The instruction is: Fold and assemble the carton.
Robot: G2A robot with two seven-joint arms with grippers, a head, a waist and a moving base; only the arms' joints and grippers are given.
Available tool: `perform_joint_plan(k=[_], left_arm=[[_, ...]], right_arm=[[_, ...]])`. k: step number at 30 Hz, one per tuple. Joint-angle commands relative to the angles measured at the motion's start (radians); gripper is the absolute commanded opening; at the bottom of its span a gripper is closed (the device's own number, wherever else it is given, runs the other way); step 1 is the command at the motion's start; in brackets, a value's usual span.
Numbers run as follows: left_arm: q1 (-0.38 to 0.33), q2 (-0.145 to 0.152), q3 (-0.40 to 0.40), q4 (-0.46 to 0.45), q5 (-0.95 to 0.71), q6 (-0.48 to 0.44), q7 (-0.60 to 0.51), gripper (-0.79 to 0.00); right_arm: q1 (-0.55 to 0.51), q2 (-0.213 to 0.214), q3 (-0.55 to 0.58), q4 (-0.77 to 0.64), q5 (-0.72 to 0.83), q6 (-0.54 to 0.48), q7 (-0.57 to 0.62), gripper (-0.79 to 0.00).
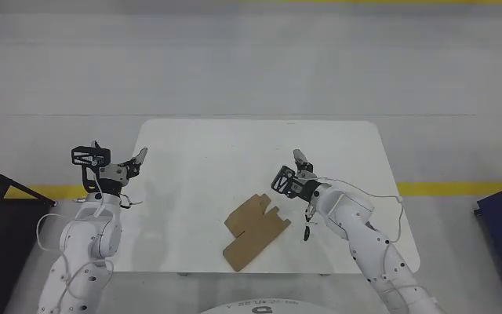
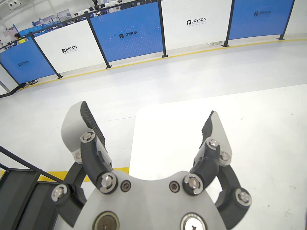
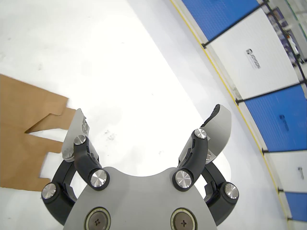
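The right tool (image 3: 148, 116) hangs with its fingers spread wide and nothing between them, just beside the notched flap end of the flat brown corrugated-cardboard carton blank (image 1: 255, 230). One fingertip sits close over the tip of a flap, though I cannot tell whether it touches. The carton lies collapsed and slantwise on the white rectangular surface (image 1: 235, 149). Its plain end points toward the robot's edge of the surface and its slotted flaps point away. It looks light and thin: stiff across the panels, willing to bend only along its creases, and likely to skid on the smooth top when nudged. A flap edge or a long side edge seems the best place to pinch, with the other arm pinning a panel. The left tool (image 2: 148, 113), equally wide and empty, hovers well apart from the carton, over the surface's far side edge.
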Motion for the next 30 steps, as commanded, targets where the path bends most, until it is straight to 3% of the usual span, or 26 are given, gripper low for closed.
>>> perform_joint_plan(k=[1, 7, 10, 13, 30], left_arm=[[0.0, 0.0, 0.0, 0.0, 0.0, 0.0, 0.0, 0.0], [0.0, 0.0, 0.0, 0.0, 0.0, 0.0, 0.0, 0.0], [0.0, 0.0, 0.0, 0.0, 0.0, 0.0, 0.0, 0.0], [0.0, 0.0, 0.0, 0.0, 0.0, 0.0, 0.0, 0.0], [0.0, 0.0, 0.0, 0.0, 0.0, 0.0, 0.0, 0.0]], right_arm=[[0.01, 0.0, -0.009, 0.005, 0.019, -0.035, -0.009, 0.0], [0.01, 0.0, -0.009, 0.005, 0.019, -0.035, -0.009, 0.0], [0.008, 0.006, -0.035, 0.014, -0.016, -0.135, -0.05, 0.0], [0.016, 0.009, -0.04, 0.04, -0.034, -0.148, -0.052, 0.0], [0.135, -0.025, -0.208, 0.165, -0.131, -0.071, 0.193, 0.0]])
